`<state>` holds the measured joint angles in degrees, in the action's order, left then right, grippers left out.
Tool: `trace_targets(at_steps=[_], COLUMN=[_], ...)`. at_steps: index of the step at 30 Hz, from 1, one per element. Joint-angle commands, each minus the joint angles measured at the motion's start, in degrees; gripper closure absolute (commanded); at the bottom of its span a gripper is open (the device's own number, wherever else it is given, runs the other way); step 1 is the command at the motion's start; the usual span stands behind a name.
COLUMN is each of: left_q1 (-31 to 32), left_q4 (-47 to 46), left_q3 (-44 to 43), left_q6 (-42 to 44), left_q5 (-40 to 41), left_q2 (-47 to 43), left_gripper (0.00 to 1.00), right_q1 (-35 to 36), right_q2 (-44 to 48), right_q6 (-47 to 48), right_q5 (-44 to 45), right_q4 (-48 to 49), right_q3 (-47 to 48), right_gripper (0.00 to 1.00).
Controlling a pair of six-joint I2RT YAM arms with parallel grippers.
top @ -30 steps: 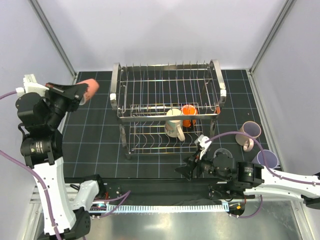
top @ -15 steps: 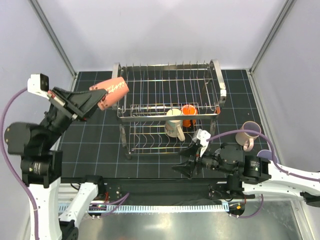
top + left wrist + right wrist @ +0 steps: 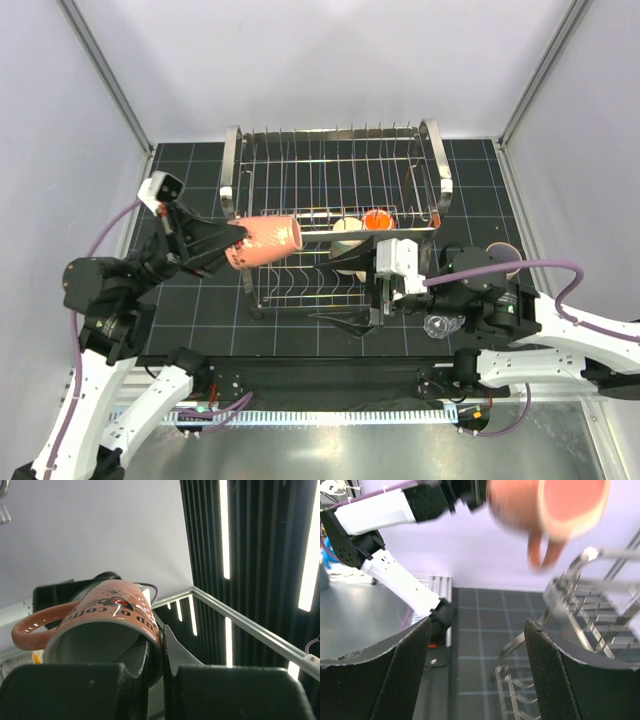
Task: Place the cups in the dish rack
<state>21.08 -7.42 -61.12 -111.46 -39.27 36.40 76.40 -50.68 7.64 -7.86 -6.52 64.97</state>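
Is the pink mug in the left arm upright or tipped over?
Tipped: the salmon-pink mug lies sideways in the air, left fingers pinching its rim, base toward the dish rack.

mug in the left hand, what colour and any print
The mug is salmon-pink with dark lettering on its side, clearest in the left wrist view.

Pale-walled booth closing in a dark gridded bench

Plain lavender-white walls (image 3: pixel 330 60) are standing at the back and both sides, with grey metal posts (image 3: pixel 105 75) slanting up from the far corners. A black mat (image 3: pixel 470 190) with a pale grid is covering the bench, a brushed steel plate (image 3: pixel 330 450) is gleaming along its near edge, and white light strips (image 3: pixel 223 530) are glowing overhead between dark slats.
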Motion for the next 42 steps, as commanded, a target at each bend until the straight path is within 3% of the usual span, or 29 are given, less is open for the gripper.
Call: trace_targets(at_steps=[1,8,12,30,40,42], left_q1=[3.5,4.9,5.9,7.7,7.7,7.7], left_q4=[-6.3,-8.5,-9.2,-7.4,-7.1,-7.1], left_q3=[2.3,4.0,4.3,-0.1,0.0,0.0], left_q6=[-6.3,-8.4,-9.5,-7.5,-7.6,-7.8], left_q5=[-1.8,-3.3,-3.5,-4.7,-5.0,-5.2], left_q2=[-1.0,-1.4,-2.0,-1.2,-1.2,-1.2], left_gripper=[0.99,0.99,1.0,0.99,0.99,1.0], right_q1=[0.3,0.3,0.3,0.3,0.3,0.3], right_q2=[-2.8,-11.9,-13.1,-3.9,-13.1,-14.0], right_q6=[9.6,13.2,13.5,11.7,11.7,11.4], right_q5=[-3.6,-2.3,-2.0,3.5,-4.0,-4.7], right_q4=[6.3,8.0,11.2,14.3,13.8,14.9], right_q3=[2.7,10.0,9.1,1.9,11.0,10.9], right_gripper=[0.24,0.25,0.28,0.36,0.48,0.54])
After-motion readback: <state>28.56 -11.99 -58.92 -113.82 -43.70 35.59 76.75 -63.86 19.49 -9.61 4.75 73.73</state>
